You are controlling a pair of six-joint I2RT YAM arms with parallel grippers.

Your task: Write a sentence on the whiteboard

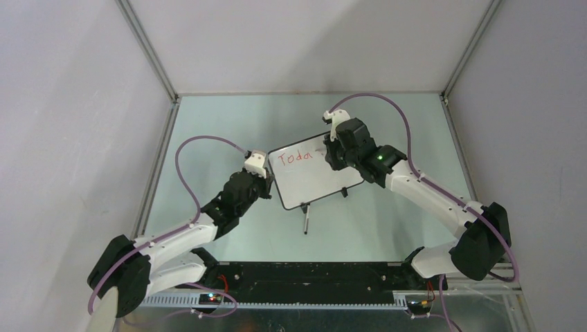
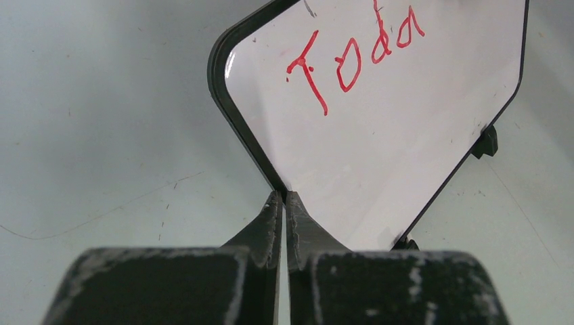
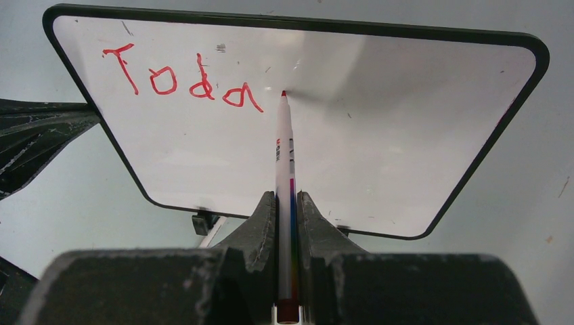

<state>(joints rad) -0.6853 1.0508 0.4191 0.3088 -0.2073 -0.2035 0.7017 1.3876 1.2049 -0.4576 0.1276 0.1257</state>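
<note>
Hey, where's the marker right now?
In the right wrist view, the marker is clamped in the right gripper, its red tip at the whiteboard just right of the written letters Toda.

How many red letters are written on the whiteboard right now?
4, in one row along the top left of the whiteboard: T, o, d, then a, just left of the marker tip. The whole face shows, so none is hidden.

Robot lab cell, aluminium frame, white walls
</note>
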